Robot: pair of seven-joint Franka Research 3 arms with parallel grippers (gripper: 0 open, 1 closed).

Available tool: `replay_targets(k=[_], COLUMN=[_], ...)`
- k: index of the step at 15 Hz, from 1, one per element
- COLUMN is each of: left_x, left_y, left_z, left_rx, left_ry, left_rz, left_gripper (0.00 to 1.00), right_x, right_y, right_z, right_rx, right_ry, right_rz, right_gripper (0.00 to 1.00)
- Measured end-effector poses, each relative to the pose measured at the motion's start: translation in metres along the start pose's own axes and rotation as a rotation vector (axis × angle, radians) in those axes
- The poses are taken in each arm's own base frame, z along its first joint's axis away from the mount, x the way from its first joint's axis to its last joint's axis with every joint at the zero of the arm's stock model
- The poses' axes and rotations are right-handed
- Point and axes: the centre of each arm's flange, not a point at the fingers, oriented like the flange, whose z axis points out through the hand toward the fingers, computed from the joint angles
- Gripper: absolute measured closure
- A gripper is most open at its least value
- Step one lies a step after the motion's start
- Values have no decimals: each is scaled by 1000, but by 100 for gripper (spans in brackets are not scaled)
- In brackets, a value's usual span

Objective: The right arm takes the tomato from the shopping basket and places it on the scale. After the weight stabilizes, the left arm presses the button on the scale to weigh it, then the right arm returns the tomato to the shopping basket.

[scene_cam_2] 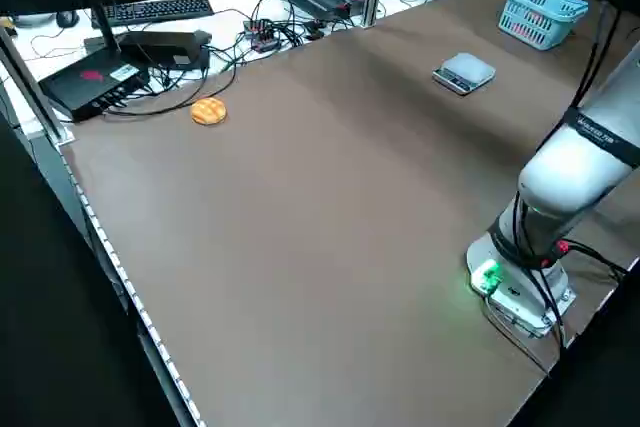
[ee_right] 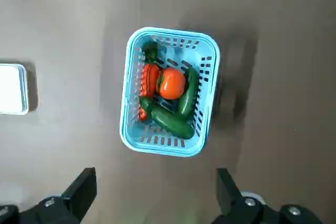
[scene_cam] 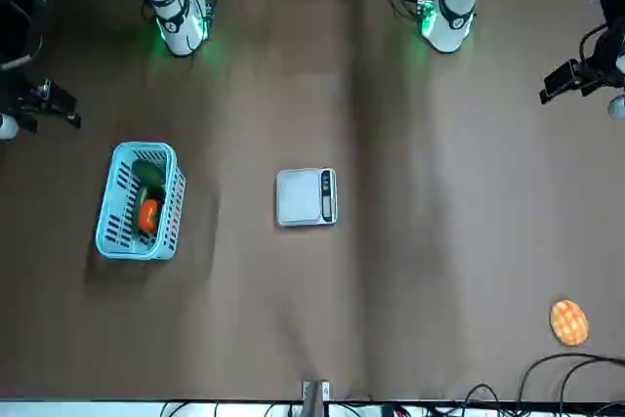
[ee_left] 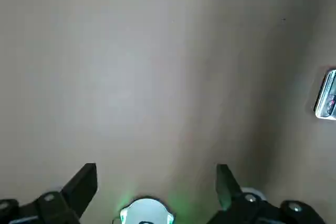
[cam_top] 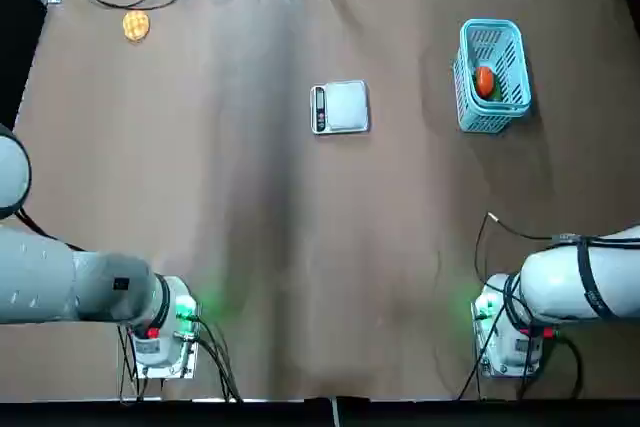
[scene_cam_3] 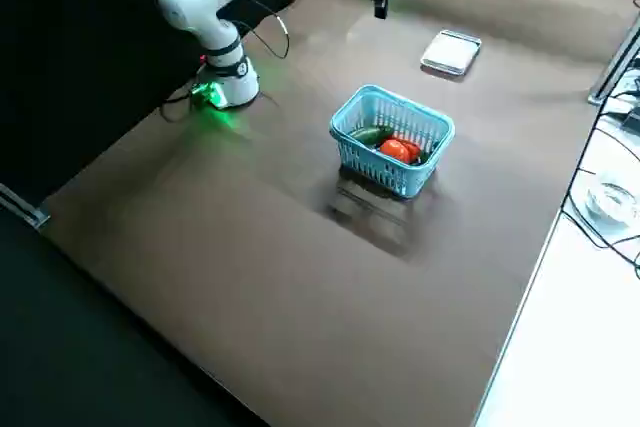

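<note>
The tomato [ee_right: 171,84] lies in the light-blue shopping basket [ee_right: 173,34], among green vegetables [ee_right: 165,120]. In the top view the basket [cam_top: 490,24] stands at the far right of the table with the tomato [cam_top: 484,80] inside. The silver scale [cam_top: 343,106] sits at the table's middle, its dark display strip toward the left arm's side and its platform bare. My right gripper [ee_right: 156,174] hangs open high above the table, looking down on the basket. My left gripper [ee_left: 156,171] is open too, high over bare table, with the scale's edge [ee_left: 326,100] at the side of its view.
A yellow-orange textured disc [cam_top: 136,25] lies at the far left corner. Both arm bases [cam_top: 165,332] [cam_top: 510,332] stand at the near edge with green lights. Cables and electronics [scene_cam_2: 150,47] sit beyond the table's far edge.
</note>
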Motion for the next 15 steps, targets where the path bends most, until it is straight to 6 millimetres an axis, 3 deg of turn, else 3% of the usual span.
replay_targets(k=[15], left_x=[1], left_y=[0], left_z=[3], left_rx=[1], left_ry=[-6], left_rz=[0], left_gripper=[0], right_x=[7], right_y=[2], right_z=[2], right_rx=[-4], right_ry=[33], right_rz=[3], right_gripper=[0])
